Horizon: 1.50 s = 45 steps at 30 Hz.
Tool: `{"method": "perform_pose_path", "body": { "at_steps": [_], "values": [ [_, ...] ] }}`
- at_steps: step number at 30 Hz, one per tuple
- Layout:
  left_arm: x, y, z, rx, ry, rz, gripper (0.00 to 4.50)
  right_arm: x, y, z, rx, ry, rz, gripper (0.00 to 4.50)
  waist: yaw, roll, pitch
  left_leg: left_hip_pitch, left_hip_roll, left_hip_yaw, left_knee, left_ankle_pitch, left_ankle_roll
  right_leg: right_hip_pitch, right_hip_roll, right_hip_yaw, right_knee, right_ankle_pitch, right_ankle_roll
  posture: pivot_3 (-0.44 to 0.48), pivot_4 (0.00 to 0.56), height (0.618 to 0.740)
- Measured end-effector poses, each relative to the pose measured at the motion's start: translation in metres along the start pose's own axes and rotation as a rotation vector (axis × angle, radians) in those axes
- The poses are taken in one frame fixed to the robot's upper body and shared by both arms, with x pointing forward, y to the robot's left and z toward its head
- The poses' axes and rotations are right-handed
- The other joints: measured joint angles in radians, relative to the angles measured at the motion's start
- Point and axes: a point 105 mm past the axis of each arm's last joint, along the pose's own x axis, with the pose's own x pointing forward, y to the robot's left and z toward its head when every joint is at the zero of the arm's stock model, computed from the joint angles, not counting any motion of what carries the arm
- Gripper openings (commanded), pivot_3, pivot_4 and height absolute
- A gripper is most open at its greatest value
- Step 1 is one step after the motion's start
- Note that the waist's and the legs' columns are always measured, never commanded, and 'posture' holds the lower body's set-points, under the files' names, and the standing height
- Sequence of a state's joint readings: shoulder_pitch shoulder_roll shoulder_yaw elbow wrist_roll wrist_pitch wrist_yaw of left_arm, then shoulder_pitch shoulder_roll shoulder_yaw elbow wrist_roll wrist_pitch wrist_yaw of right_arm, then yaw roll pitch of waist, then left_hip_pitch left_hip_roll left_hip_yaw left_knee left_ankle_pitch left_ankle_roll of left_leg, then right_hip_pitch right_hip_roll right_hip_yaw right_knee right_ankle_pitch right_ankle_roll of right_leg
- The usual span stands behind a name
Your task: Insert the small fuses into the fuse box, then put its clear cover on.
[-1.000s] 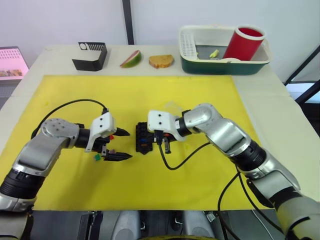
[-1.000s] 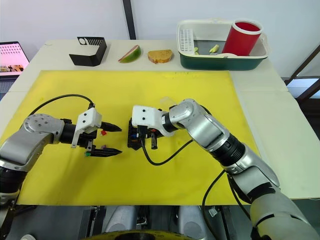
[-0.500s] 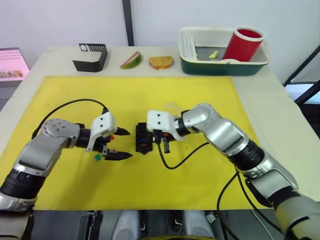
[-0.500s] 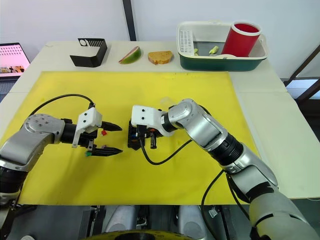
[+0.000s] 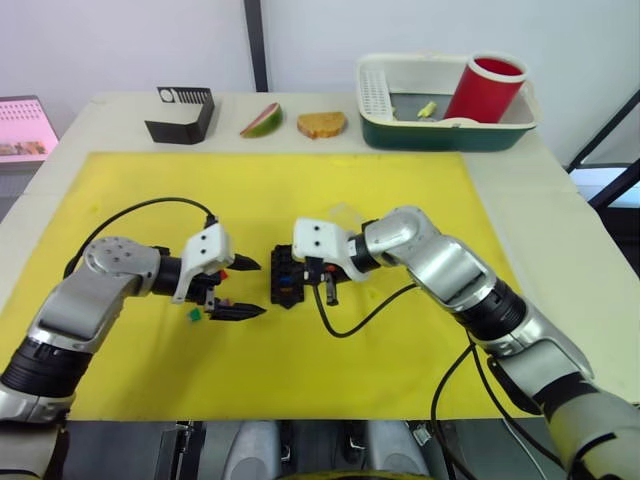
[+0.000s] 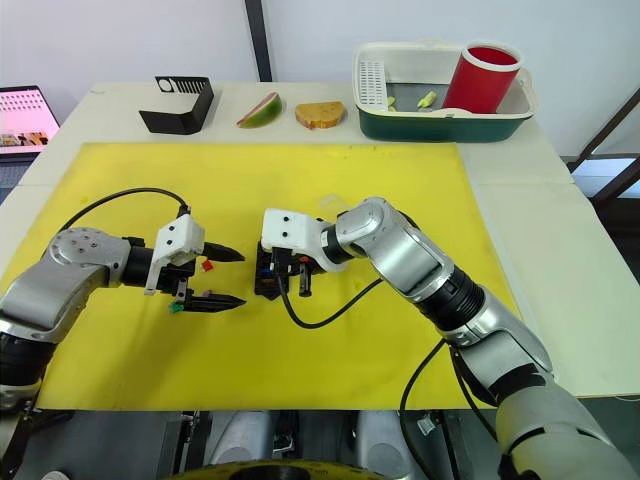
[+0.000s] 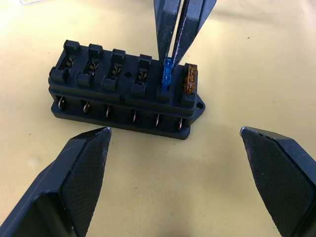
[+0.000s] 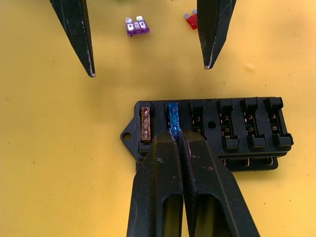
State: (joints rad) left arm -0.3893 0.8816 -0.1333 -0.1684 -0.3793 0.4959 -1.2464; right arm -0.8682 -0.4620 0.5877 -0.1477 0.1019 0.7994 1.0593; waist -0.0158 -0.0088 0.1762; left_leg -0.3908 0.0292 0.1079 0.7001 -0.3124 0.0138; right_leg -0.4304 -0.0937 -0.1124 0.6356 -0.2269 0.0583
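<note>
The black fuse box (image 5: 287,277) lies in the middle of the yellow mat (image 5: 300,190). An orange fuse (image 8: 145,123) sits in its end slot. Beside it, a blue fuse (image 8: 173,114) stands in the second slot, with my right gripper (image 8: 175,138) shut on it from above. My left gripper (image 5: 248,289) is open, just left of the box and facing it, with nothing between its fingers. Loose purple (image 8: 137,25), red (image 8: 191,19) and green (image 5: 194,314) fuses lie on the mat by the left fingers. The clear cover (image 5: 345,213) rests behind my right wrist.
At the back of the table are a black slotted stand (image 5: 182,112), a fruit slice (image 5: 262,119), a piece of bread (image 5: 322,123) and a green-and-white basin (image 5: 400,135) holding a red cup (image 5: 485,87). A lit screen (image 5: 25,125) sits at the far left.
My right gripper is still over the fuse box with the blue fuse. The left arm has not moved.
</note>
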Motion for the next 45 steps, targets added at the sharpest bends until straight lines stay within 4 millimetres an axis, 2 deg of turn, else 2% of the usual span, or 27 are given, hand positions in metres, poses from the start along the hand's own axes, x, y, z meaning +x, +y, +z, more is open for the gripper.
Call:
{"method": "perform_pose_path", "body": {
  "at_steps": [6,9,23,45],
  "values": [
    [0.000,0.000,0.000,-0.001,0.000,0.000,4.41,0.000,-0.001,0.000,0.003,-0.002,-0.001,0.00,0.000,0.000,0.000,0.000,0.000,0.000,0.000,0.000,0.000,0.000,0.000,0.000,0.000,0.000,0.000,0.000,0.150,0.740],
    [0.000,0.000,0.000,-0.001,0.000,0.000,4.50,0.000,-0.002,-0.001,0.004,0.000,-0.012,0.92,0.000,0.000,0.000,0.000,0.000,0.000,0.000,0.000,0.000,0.000,0.000,0.000,0.000,0.000,0.000,0.000,0.150,0.740],
    [-0.001,0.001,0.000,0.001,0.002,0.003,4.50,-0.001,-0.004,0.000,0.003,-0.006,-0.025,0.92,0.003,0.000,0.000,-0.001,0.000,0.000,0.000,0.000,0.001,0.000,0.000,0.000,-0.001,0.000,0.000,0.000,0.150,0.740],
    [0.000,0.005,-0.002,-0.004,0.004,0.007,4.50,-0.017,-0.004,0.000,0.061,-0.029,-0.010,0.92,0.002,0.000,0.000,-0.002,0.000,0.000,-0.001,-0.001,0.001,-0.001,0.000,0.000,-0.002,0.000,0.000,0.000,0.150,0.740]
  ]
}}
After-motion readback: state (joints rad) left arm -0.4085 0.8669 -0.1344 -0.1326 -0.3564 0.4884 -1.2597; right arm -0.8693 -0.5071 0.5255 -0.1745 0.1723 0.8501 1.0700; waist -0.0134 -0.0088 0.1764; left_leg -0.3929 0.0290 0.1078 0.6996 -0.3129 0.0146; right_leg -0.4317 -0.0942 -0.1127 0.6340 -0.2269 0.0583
